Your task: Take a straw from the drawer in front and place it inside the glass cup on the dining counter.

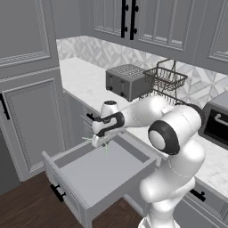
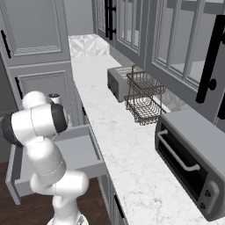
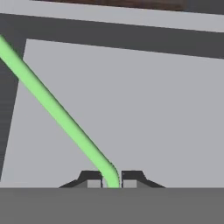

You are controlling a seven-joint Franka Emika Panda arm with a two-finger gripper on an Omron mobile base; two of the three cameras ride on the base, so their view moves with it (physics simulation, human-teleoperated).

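One straw (image 3: pixel 61 114), pinched near its bend between the shut gripper (image 3: pixel 112 179). Sits low inside the open drawer (image 1: pixel 95 176), over its far left corner, green stick slanting away across the grey floor. Best lifted straight up, slowly, clear of the drawer wall before any swing. Farther right on the worktop, toaster (image 1: pixel 126 80) and wire rack (image 1: pixel 165 80): worth a wide berth.

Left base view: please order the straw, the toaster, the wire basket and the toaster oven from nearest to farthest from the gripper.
1. The straw, held in the shut gripper, over the open drawer.
2. The toaster, on the worktop behind the gripper.
3. The wire basket, just right of the toaster, slightly farther.
4. The toaster oven, at the far right edge.
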